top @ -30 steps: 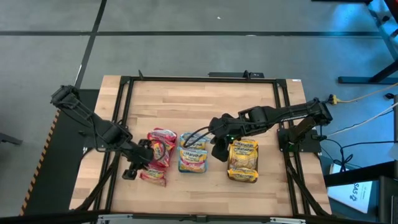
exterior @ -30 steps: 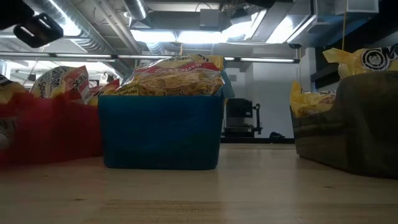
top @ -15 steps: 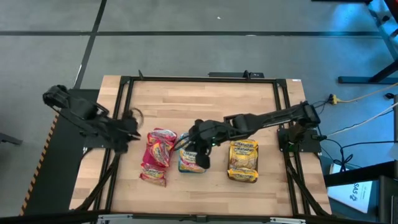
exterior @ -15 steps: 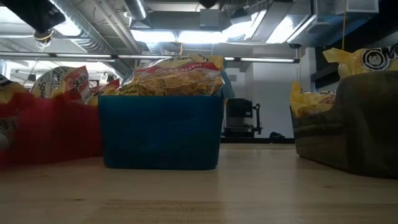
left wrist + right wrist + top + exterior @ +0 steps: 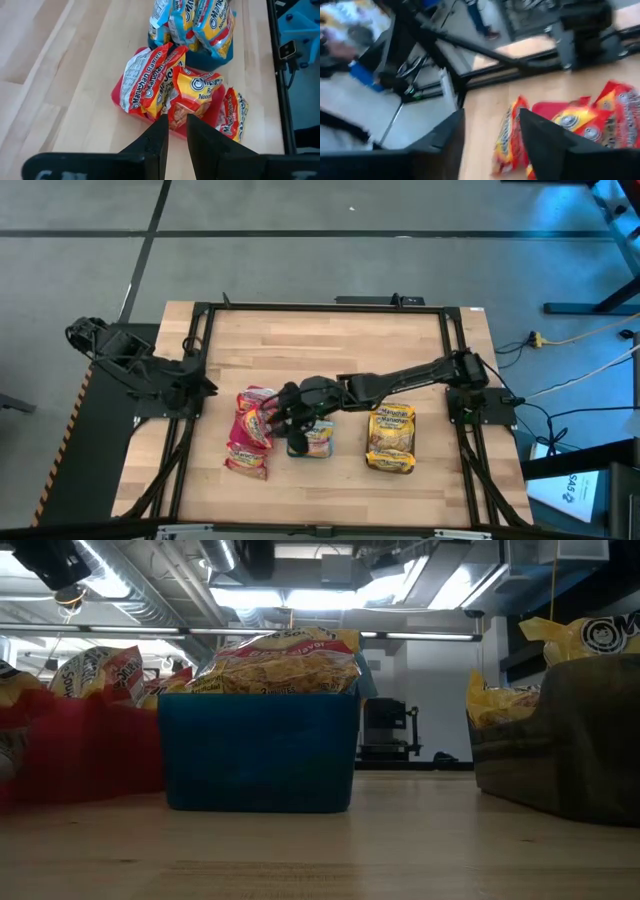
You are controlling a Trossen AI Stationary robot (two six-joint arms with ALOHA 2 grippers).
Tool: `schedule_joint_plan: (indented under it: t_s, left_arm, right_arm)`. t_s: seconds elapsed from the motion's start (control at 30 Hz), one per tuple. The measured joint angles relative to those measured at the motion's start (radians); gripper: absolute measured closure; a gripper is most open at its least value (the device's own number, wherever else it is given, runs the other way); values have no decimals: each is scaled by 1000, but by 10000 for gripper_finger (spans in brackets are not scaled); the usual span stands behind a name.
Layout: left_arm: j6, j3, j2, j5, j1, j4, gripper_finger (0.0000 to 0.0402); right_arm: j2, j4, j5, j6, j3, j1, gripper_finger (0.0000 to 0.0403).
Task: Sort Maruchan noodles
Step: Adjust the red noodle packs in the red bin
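Observation:
Maruchan noodle packets lie sorted in three trays. Red packets (image 5: 255, 425) fill the red tray (image 5: 120, 97), blue-edged ones (image 5: 312, 435) the teal tray (image 5: 258, 755), and yellow ones (image 5: 390, 438) the dark grey tray (image 5: 570, 750). One red packet (image 5: 232, 115) leans against the red tray's side. My right gripper (image 5: 280, 412) hovers open above the gap between the red and teal trays, its fingers (image 5: 440, 142) wide apart with nothing between them. My left gripper (image 5: 205, 385) is drawn back at the table's left edge, raised, its fingers (image 5: 159, 135) a narrow gap apart and holding nothing.
A black metal frame (image 5: 200, 315) runs around the wooden table top (image 5: 330, 350). The far half of the table shows bare wood. Both arms' bases stand outside the frame at the left and right edges.
My left gripper has pulled away from the near end of the red tray, going up and toward the table's far side. My right gripper has swept from between the grey and teal trays toward the table's left, passing over the teal tray, and has tipped closer to level.

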Motion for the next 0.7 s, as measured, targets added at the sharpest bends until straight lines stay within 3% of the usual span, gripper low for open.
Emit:
schedule_joint_plan:
  t_s: [0.13,0.27,0.53,0.7]
  left_arm:
    - [35,0,-1,1,0,-5,340]
    - [60,0,-2,2,0,-6,340]
    - [74,-1,-10,14,0,-96,340]
    - [82,-1,-40,8,0,-113,340]
  right_arm:
    - [32,29,82,19,37,-19,182]
    - [84,-2,79,-37,189,-49,179]
    - [203,-524,31,-80,548,-101,207]
    - [245,-529,-2,-51,581,-106,205]
